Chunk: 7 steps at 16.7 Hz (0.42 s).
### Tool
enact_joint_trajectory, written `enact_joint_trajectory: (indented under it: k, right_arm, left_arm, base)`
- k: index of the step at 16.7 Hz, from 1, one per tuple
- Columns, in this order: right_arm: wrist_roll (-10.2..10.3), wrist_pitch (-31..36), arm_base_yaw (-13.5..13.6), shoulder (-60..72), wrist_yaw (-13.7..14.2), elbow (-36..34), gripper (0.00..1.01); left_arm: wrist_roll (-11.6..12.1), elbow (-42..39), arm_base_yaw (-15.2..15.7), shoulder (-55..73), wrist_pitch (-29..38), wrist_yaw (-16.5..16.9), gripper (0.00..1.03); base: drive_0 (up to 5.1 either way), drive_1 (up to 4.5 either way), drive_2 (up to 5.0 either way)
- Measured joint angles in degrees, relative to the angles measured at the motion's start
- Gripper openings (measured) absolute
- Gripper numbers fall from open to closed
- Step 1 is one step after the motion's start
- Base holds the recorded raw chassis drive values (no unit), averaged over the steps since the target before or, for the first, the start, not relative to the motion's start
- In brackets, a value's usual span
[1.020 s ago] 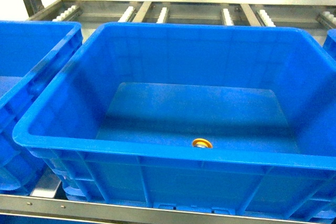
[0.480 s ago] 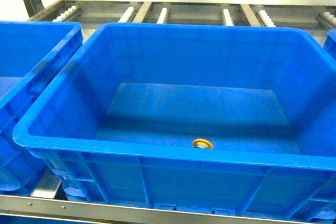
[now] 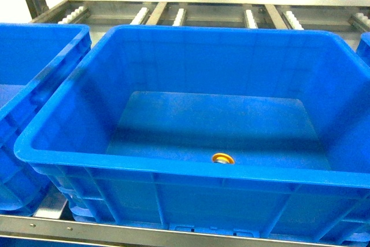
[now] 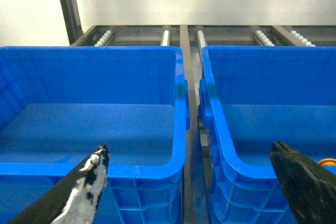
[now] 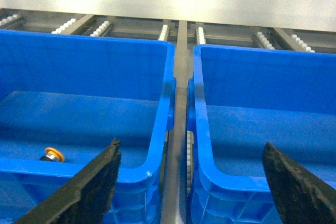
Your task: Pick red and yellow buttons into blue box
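The blue box (image 3: 173, 168) fills the middle of the head view, and the yellow button (image 3: 222, 158) lies on its floor close to the front wall. The right wrist view shows that yellow button (image 5: 53, 155) in the left crate, the blue box (image 5: 157, 145). An orange sliver of the yellow button (image 4: 329, 162) peeks in at the right edge of the left wrist view. The red button is out of view. My left gripper (image 4: 189, 149) hangs open and empty in front of the gap between two crates. My right gripper (image 5: 190, 144) is open and empty too. Neither shows in the head view.
A second blue crate (image 3: 34, 79) stands to the left of the box and another crate (image 5: 252, 129) to its right. All sit on a metal roller rack (image 3: 202, 13) with a steel front rail (image 3: 115, 228). A white wall is behind.
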Motion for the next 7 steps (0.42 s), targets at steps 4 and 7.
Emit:
enact_joint_trajectory:
  k: [4, 7]
  right_arm:
    - [0.0, 0.0, 0.0, 0.0, 0.0, 0.0, 0.98]
    - [0.0, 0.0, 0.0, 0.0, 0.0, 0.0, 0.98]
  left_arm:
    - [0.0, 0.0, 0.0, 0.0, 0.0, 0.0, 0.98]
    - [0.0, 0.0, 0.0, 0.0, 0.0, 0.0, 0.98]
  base:
    - [0.0, 0.00, 0.0]
    - [0.0, 0.00, 0.0]
